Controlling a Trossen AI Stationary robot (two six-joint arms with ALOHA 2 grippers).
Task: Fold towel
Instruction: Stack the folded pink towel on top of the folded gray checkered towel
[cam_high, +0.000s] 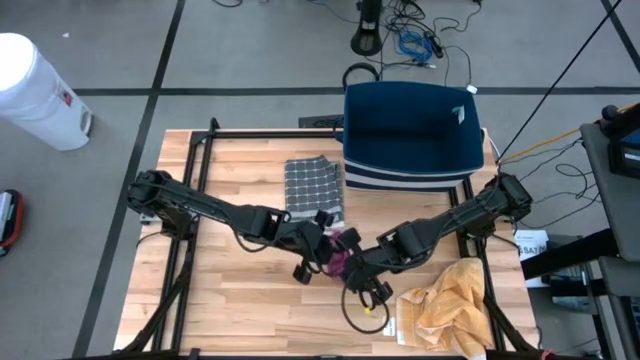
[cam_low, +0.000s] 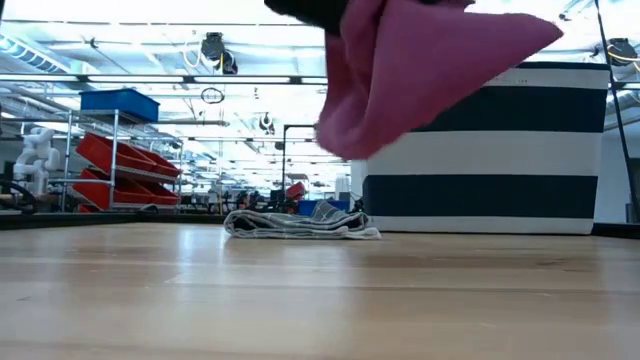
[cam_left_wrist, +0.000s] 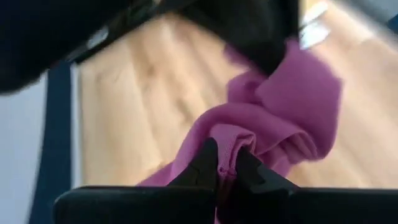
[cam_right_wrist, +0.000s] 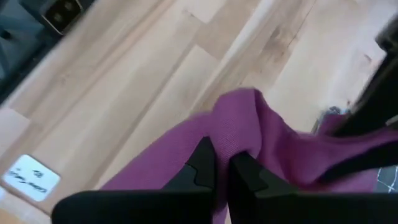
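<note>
Above bare table (cam_high: 240, 300), both grippers pinch the pink towel (cam_low: 400, 70).

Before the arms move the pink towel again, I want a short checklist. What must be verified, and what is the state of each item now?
1. Left gripper shut on the pink towel: ok.
2. Right gripper shut on the same towel: ok.
3. Towel lifted off the table: ok, it hangs in the air in the low view.
4. Towel spread flat between the grippers: not ok, it is bunched.
5. Checked cloth apart from the towel: ok.
6. Yellow cloth apart from the towel: ok, it lies near the table's right corner.
</note>
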